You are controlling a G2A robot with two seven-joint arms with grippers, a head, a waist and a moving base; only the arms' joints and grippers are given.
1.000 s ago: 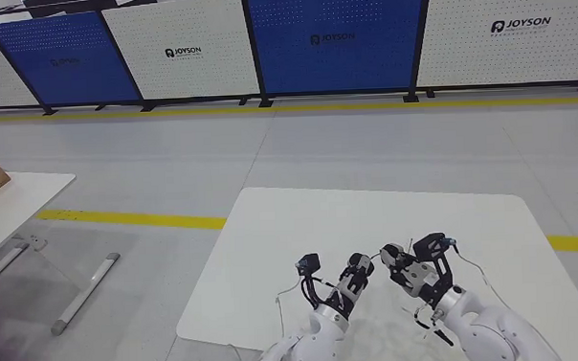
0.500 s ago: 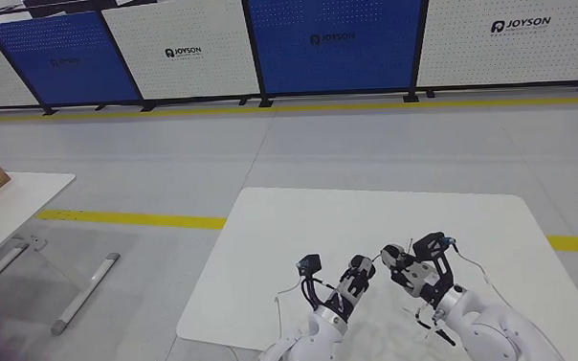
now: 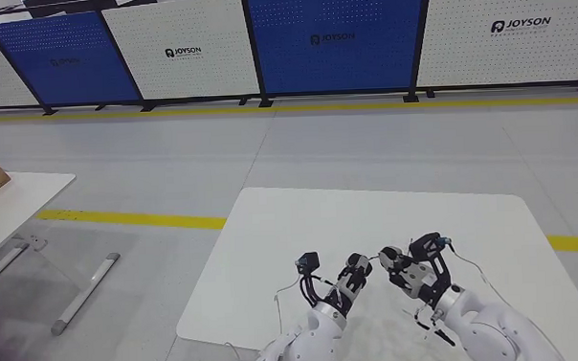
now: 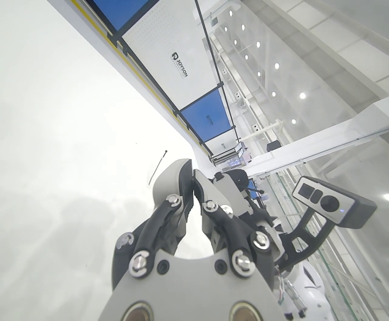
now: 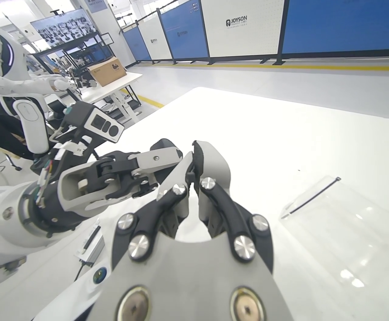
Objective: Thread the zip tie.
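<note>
left pincer (image 4: 193,171) tips together | right pincer (image 5: 193,153) tips together, whether on a tie you cannot tell | zip tie (image 5: 314,195) lies on clear sheet (image 5: 349,219) near right pincer | you should line tail to head slowly before pushing

A white bench (image 3: 386,215) meets a pale grey floor (image 3: 364,144) crossed by a yellow stripe (image 3: 128,218). At the far side, panels (image 3: 337,35) alternate blue and white, all dotted with fine holes and framed in black. The left gripper (image 4: 193,176) and right gripper (image 5: 192,158) share one scheme: light grey fingers (image 4: 170,179) with black pads, black links and silver bolts. A thin black zip tie (image 5: 316,193) shows against a clear, colourless tray (image 5: 340,231). Far left, a brown cardboard box (image 5: 107,72) tops a second white bench (image 5: 124,82).
</note>
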